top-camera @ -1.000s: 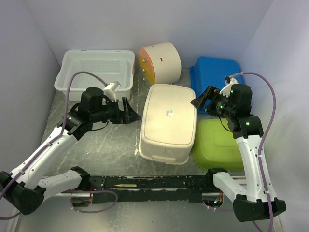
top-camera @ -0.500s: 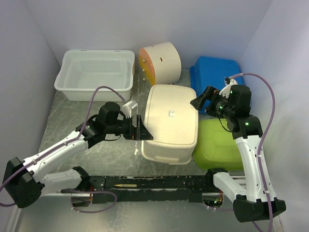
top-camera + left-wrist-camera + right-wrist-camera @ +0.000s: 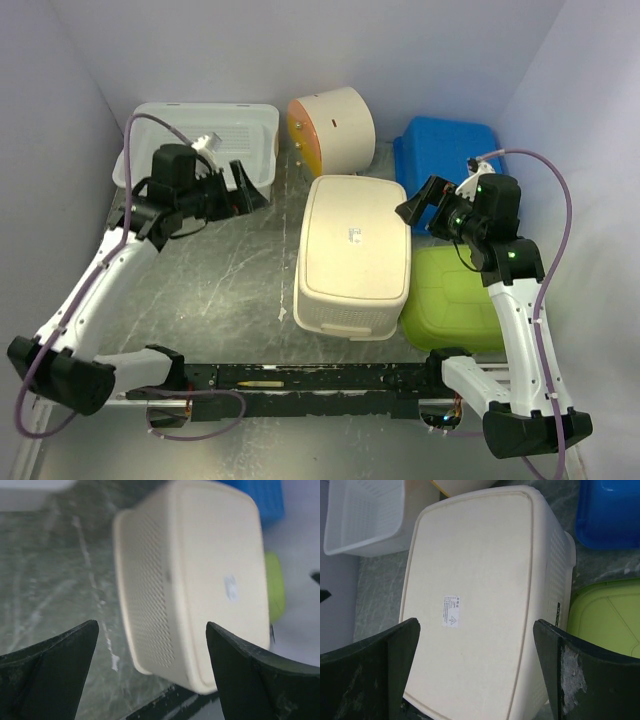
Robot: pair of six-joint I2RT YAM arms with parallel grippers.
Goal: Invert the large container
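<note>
Where it rests, the large container [image 3: 352, 262] faces bottom-up.

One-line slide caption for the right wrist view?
Open right gripper facing the upside-down cream perforated plastic container, white basket, blue tub and green bin alongside.

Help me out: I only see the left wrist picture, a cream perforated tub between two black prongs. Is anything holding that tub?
Observer: No. From above, the left gripper is open and well apart from the cream tub, close to a white basket.
Operator: And the other arm?
Observer: The right gripper is open too, by the tub's far right corner, gripping nothing.
Operator: What's the green bit at my picture's edge?
Observer: A lime-green container right beside the tub, with a blue bin behind it.
</note>
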